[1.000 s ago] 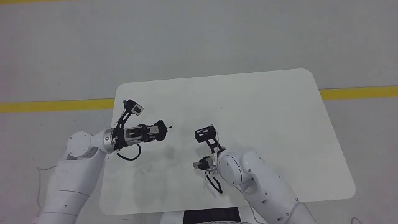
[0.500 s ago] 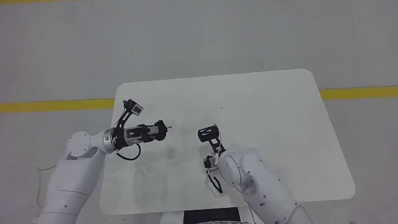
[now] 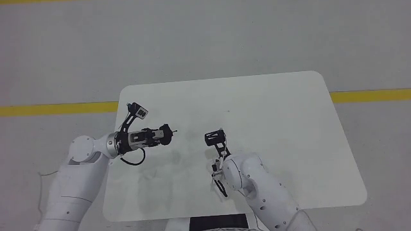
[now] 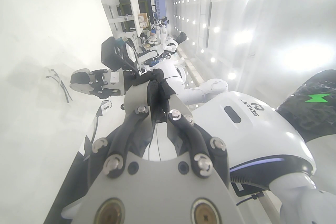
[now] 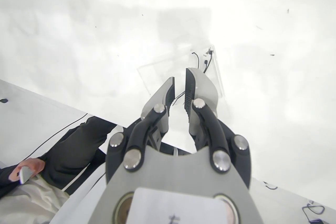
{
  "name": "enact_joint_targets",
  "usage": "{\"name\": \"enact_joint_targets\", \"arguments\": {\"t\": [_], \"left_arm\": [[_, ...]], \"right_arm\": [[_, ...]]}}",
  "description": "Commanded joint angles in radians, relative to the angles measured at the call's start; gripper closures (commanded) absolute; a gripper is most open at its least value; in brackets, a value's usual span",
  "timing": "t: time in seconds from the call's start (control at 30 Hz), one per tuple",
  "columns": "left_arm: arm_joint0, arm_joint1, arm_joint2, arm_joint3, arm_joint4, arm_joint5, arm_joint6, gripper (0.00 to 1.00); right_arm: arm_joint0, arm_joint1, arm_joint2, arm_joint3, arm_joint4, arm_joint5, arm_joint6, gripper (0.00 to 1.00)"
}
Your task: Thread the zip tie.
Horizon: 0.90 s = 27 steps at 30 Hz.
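Right arm has turned since a second ago. In the top view my right hand (image 5: pixel 180 75) was showing beside the forearm. Now it sits tucked under the wrist, nose-down over the desk (image 3: pixel 282 115), close to the near edge and about midway along it. Most of that turn falls in the first half-second, with little after. Left arm is unchanged across the top frames.

Right hand: fingers nearly together with a narrow gap left, gripping nothing I can be sure of. A thin black strand (image 5: pixel 178 97) crosses the gap. I cannot tell whether it sits between the pads or lies on the desk beneath. Just past the tips is a clear tray (image 5: pixel 219 78) holding spare ties (image 5: pixel 206 62).

Left hand (image 3: pixel 168 132): hangs over the left part of the desk, pointing toward the right hand. It is clamped on the zip tie (image 4: pixel 157 93), with the strap running back between the fingers and a short tip poking out ahead.

Reading: the turn aims the right hand at the tray, not at the held tie, and the two hands are well apart. I judge threading not yet begun. The right hand seems to be going for a pick from the tray first.
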Motion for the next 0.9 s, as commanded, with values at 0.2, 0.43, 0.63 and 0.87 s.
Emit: {"name": "enact_joint_targets", "arguments": {"t": [0.2, 0.43, 0.63, 0.87], "left_arm": [[0.000, 0.000, 0.000, 0.000, 0.000, 0.000, 0.000, 1.00], [0.000, 0.000, 0.000, 0.000, 0.000, 0.000, 0.000, 1.00], [0.000, 0.000, 0.000, 0.000, 0.000, 0.000, 0.000, 1.00], [0.000, 0.000, 0.000, 0.000, 0.000, 0.000, 0.000, 1.00]], "right_arm": [[0.007, -0.020, -0.003, 0.043, -0.021, 0.000, 0.002, 0.87], [0.013, -0.030, -0.003, 0.072, -0.038, 0.000, 0.003, 0.87], [0.015, -0.037, 0.001, 0.089, -0.042, 0.000, 0.004, 0.84], [0.017, -0.041, 0.004, 0.104, -0.049, 0.000, 0.002, 0.84]]}}
